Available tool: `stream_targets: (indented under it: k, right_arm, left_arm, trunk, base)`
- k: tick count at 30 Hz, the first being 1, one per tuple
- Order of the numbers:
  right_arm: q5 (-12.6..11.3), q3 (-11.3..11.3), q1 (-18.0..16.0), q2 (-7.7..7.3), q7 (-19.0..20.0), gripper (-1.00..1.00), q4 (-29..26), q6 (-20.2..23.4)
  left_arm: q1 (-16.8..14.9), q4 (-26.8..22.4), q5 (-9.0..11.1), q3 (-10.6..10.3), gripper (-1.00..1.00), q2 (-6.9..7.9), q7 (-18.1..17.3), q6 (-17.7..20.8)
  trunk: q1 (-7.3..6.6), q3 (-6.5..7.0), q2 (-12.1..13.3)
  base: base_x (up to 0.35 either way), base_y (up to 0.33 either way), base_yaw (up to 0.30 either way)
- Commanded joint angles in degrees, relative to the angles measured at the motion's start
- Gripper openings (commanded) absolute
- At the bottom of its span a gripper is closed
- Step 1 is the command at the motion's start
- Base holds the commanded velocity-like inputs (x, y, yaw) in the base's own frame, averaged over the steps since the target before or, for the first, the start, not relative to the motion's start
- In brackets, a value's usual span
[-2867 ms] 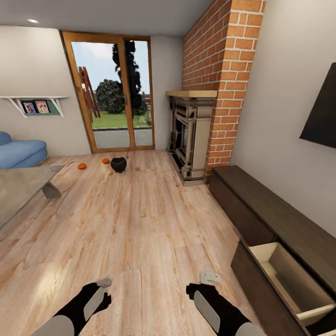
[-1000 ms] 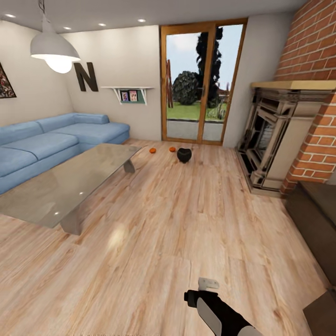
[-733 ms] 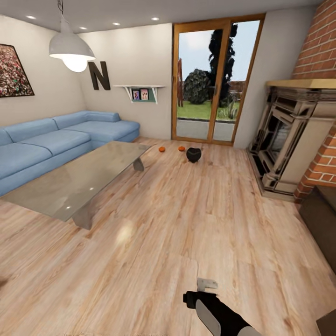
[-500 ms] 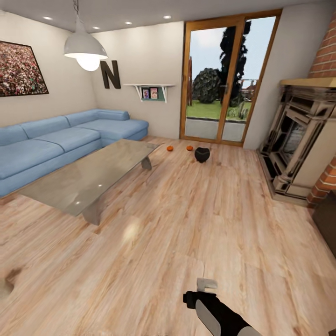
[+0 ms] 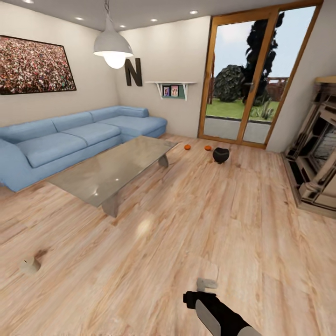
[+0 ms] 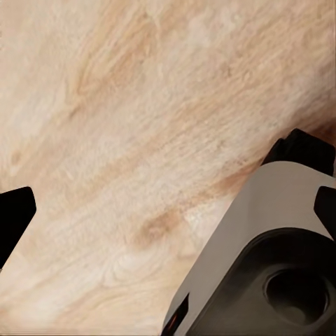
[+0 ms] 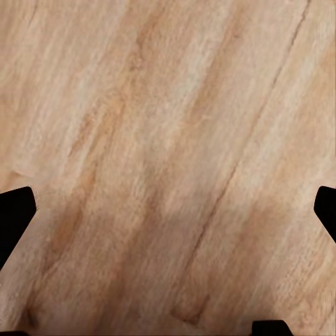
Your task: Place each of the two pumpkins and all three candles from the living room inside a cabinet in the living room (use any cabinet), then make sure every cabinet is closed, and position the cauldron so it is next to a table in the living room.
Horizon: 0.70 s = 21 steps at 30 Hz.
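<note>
Two orange pumpkins (image 5: 187, 146) (image 5: 207, 148) lie on the wood floor near the glass door, far ahead. The black cauldron (image 5: 220, 155) stands just right of them. The glossy grey table (image 5: 116, 168) stretches in front of the blue sofa. A beige candle (image 5: 30, 265) rests on the floor at the near left. The cabinet is out of view. My right gripper (image 5: 206, 283) hangs low over bare floor, far from all of these. Both wrist views show the fingertips wide apart with floorboards between them, and in the left one also a grey robot part: left gripper (image 6: 168, 210), right gripper (image 7: 168, 210), both open.
A blue corner sofa (image 5: 70, 140) lines the left wall. A stone fireplace (image 5: 317, 158) stands at the right. A pendant lamp (image 5: 113, 46) hangs over the table. In the left wrist view a grey robot part (image 6: 266, 259) sits close by.
The camera has swung left: sofa, table and wall picture slid into view, the cabinet left at the right, and the candle appeared at the near left. My right gripper kept its pose.
</note>
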Motion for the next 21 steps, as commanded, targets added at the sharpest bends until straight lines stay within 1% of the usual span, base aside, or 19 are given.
stream_targets:
  k: [1, 21]
  right_arm:
    - [-0.40, 0.41, -0.05, -0.01, -0.48, 1.00, -0.11, 0.17]
    - [-0.36, 0.49, -0.05, -0.04, -0.48, 1.00, -0.11, 0.17]
  left_arm:
    - [0.01, -0.16, 0.34, -0.49, 1.00, 0.01, 0.29, 0.44]
    - [0.01, -0.16, 0.34, -0.52, 1.00, 0.03, 0.29, 0.44]
  trunk:
    - [0.00, -0.10, -0.03]
    - [0.00, -1.06, -0.03]
  base:
    - [0.000, 0.000, 0.263]
    - [0.000, 0.000, 0.263]
